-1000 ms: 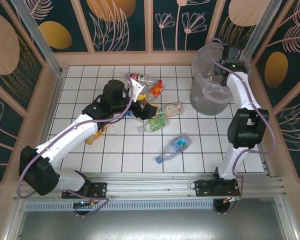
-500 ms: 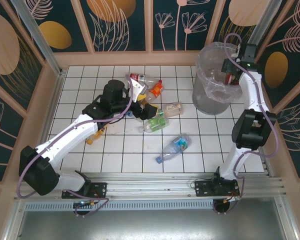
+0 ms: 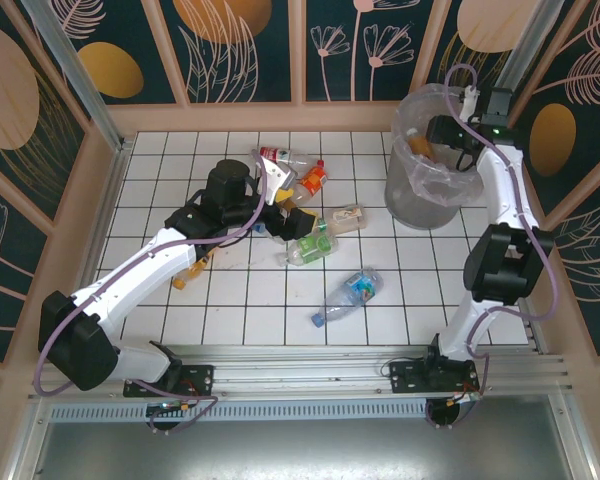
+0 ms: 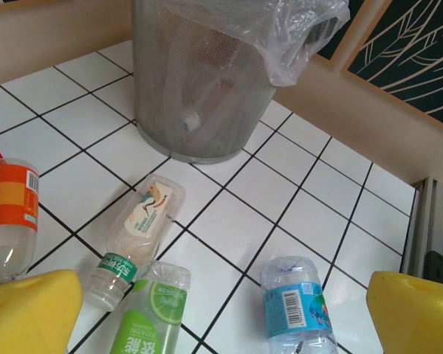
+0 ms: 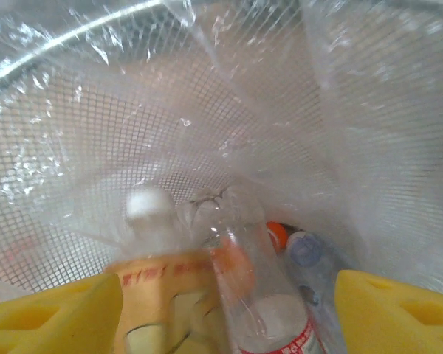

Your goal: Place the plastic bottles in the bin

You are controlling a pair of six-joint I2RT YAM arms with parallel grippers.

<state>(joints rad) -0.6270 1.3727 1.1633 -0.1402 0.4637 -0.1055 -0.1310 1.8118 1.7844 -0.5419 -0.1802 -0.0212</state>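
Note:
The bin [image 3: 420, 205] stands at the far right, a grey mesh can lined with a clear bag. My right gripper [image 3: 446, 135] hangs over its mouth. In the right wrist view that gripper [image 5: 229, 317] is open, its yellow fingertips [image 5: 52, 317] far apart. A blurred orange-labelled bottle [image 5: 159, 291] with a white cap is loose between them, inside the bin [image 5: 96, 110]. A clear red-labelled bottle [image 5: 269, 302] lies below. My left gripper [image 3: 283, 215] is open above the floor bottles. Under it [image 4: 221, 317] lie a green-labelled bottle [image 4: 151, 317], a blue-labelled bottle [image 4: 299, 306] and a cream-labelled bottle [image 4: 144, 221].
More bottles lie on the white tiles: an orange-labelled one [image 3: 312, 178], a red-capped one [image 3: 280, 157] and the blue-labelled one [image 3: 352, 292] nearer the front. A small yellow item [image 3: 185, 275] lies by the left arm. Wooden walls [image 3: 90, 200] surround the tiled floor.
My right gripper has shifted over the bin's mouth, and an orange-labelled bottle now shows inside the bin. The left arm has not moved.

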